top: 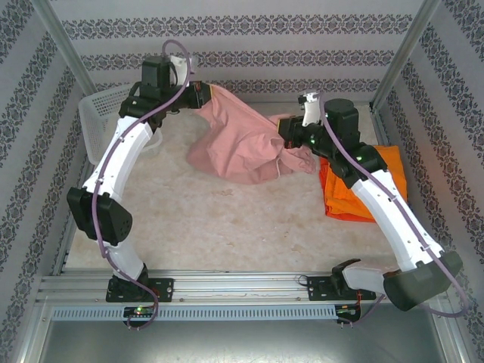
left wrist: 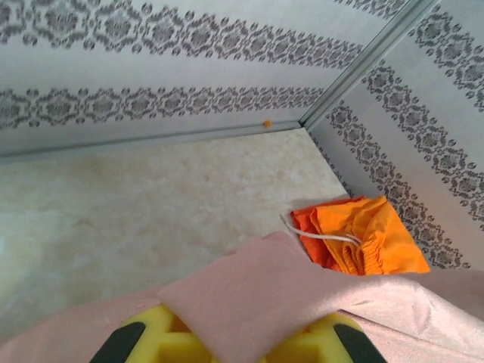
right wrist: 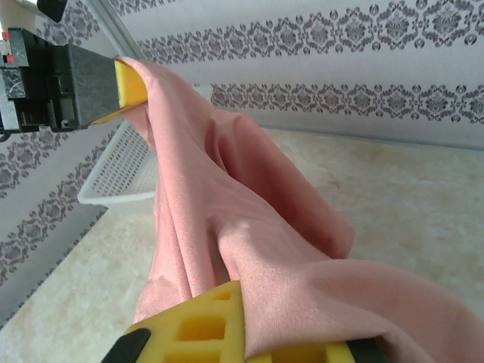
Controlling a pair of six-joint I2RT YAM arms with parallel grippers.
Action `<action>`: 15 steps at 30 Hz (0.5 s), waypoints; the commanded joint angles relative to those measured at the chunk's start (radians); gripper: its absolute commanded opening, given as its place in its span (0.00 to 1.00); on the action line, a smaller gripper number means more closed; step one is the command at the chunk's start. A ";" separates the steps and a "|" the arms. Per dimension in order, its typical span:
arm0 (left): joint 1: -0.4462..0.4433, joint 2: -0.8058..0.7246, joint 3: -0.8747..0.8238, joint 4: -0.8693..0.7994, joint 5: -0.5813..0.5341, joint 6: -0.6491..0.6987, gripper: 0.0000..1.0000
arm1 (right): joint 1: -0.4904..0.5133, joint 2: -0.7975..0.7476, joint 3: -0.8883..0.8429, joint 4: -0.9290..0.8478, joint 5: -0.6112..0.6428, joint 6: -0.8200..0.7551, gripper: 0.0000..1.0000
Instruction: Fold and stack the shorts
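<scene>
The dusty pink shorts [top: 242, 144] hang stretched above the table between both grippers. My left gripper [top: 204, 97] is shut on one end at the back left, where the cloth drapes over its yellow fingers [left wrist: 162, 333]. At the centre right, my right gripper [top: 286, 132] is shut on the other end. In the right wrist view the pink shorts [right wrist: 227, 212] run from my right gripper [right wrist: 295, 333] up to the left gripper [right wrist: 128, 83]. The bright orange shorts [top: 382, 174] lie folded on the red-orange shorts [top: 340, 206] at the right, both also in the left wrist view [left wrist: 378, 234].
A white mesh basket [top: 98, 121] stands at the back left against the wall [right wrist: 128, 166]. Patterned walls close in the table on three sides. A white cord [left wrist: 325, 236] lies across the orange pile. Bare tabletop [top: 227, 219] spreads in front of the hanging cloth.
</scene>
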 commanded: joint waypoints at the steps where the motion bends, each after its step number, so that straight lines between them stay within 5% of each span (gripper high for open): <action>1: 0.041 -0.045 -0.102 0.086 -0.055 -0.030 0.13 | 0.011 0.005 -0.029 -0.068 0.044 -0.008 0.00; 3: 0.040 -0.031 -0.145 0.076 -0.053 -0.053 0.19 | 0.014 0.046 -0.029 -0.096 0.062 0.048 0.00; 6: 0.042 0.002 -0.184 0.055 -0.005 -0.073 0.44 | 0.014 0.135 -0.047 -0.097 0.082 0.209 0.06; 10: 0.023 -0.104 -0.422 0.293 0.041 -0.136 0.65 | -0.018 0.305 -0.029 -0.058 0.002 0.353 0.10; 15: -0.106 -0.248 -0.620 0.352 0.008 -0.087 0.73 | -0.053 0.484 0.040 -0.014 -0.022 0.433 0.08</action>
